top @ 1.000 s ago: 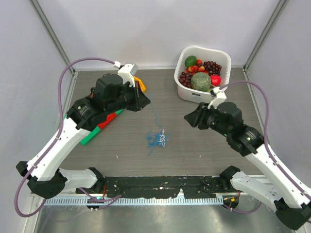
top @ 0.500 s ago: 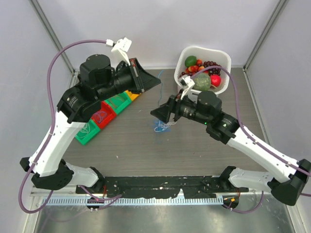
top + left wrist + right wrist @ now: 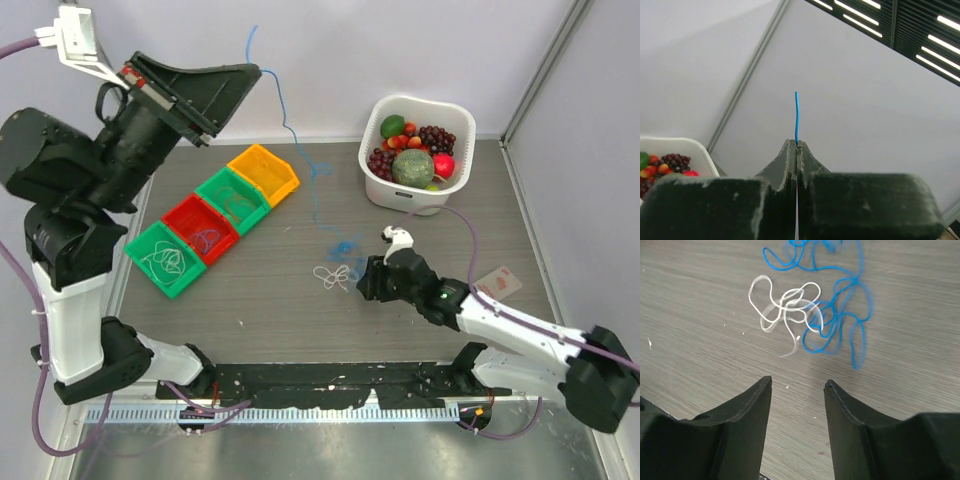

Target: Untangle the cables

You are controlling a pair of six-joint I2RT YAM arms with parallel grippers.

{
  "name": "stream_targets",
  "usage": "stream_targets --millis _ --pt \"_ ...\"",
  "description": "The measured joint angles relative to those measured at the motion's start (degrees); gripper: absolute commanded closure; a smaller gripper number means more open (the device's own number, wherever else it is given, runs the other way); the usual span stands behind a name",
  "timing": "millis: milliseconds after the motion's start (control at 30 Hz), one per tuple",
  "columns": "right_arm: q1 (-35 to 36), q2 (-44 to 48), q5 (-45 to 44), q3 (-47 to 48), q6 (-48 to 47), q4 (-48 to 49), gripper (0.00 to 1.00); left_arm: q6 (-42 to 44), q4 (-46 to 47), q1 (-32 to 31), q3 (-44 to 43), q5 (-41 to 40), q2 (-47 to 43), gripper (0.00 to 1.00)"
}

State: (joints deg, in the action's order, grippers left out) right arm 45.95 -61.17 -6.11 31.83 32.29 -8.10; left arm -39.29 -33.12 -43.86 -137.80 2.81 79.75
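Cables [image 3: 207,238] lie in red bin [image 3: 181,208], green bins [image 3: 141,238].

**Two arms of like build.** The left arm [image 3: 72,300] and right arm [image 3: 510,325] have smooth white link shells joined by bulky matt-black joint housings, rounded at the elbows and shoulders. Each ends in a black two-finger unit, the left gripper [image 3: 796,146] and right gripper [image 3: 797,385]. The fingers are broad wedges tapering to thin tips, with faces lightly scuffed and dusted pale. A white angular left bracket [image 3: 76,38] sits on one wrist and a smaller white right bracket [image 3: 397,237] on the other. The left purple hose [image 3: 15,47] leaves its bracket, and the right purple hose [image 3: 466,228] loops beside its arm. Black base blocks [image 3: 185,372] stand on a black base plate [image 3: 330,378].
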Motion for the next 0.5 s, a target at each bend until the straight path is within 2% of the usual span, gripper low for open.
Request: stream_targets --millis 133,233,500 --pt "0.0 10.6 -4.5 -0.8 -0.3 -4.0 0.39 0.8 0.5 0.0 1.1 -2.6 -1.3 1.0" --pt "0.0 16.1 -6.1 0.8 -0.5 -4.7 0.38 1.1 0.6 0.0 3.5 -4.1 -1.9 1.0" --pt "0.0 16.1 -5.7 6.6 0.6 -11.5 0.38 7.1 -6.1 0.0 2.9 -12.5 2.8 1.0"
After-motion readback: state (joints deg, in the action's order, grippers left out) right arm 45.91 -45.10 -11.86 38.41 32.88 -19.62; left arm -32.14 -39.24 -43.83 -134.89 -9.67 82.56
